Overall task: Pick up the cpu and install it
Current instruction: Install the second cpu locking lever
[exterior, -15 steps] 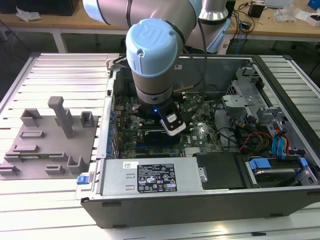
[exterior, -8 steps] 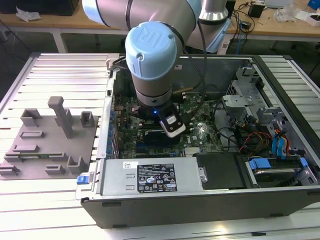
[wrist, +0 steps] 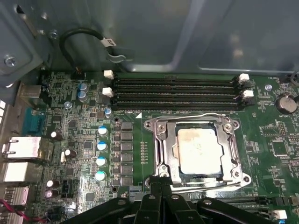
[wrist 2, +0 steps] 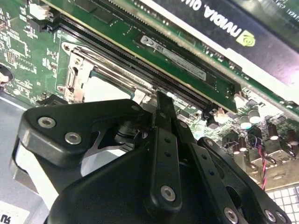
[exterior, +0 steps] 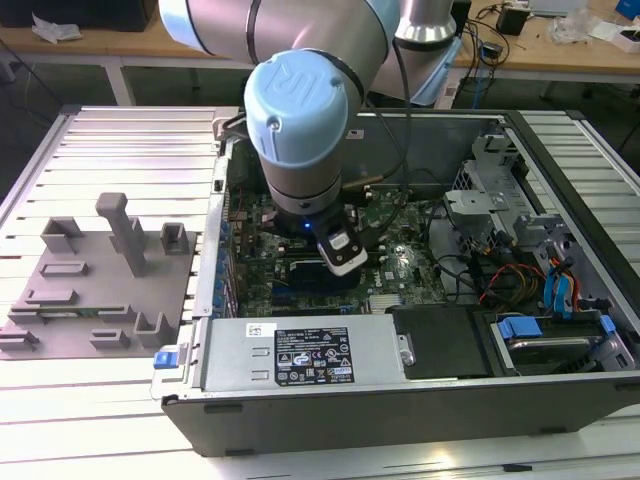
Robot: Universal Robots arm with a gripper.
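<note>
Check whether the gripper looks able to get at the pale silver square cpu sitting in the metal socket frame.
Probably yes: the gripper hangs at the socket frame edge, the cpu top lies uncovered.

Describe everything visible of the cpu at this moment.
In the first wrist view the cpu is a small flat square with a pale, slightly smudged silver-white metal top. It lies level inside the dark socket's metal frame on the green motherboard, just below the memory slots. Nothing grips it.
</note>
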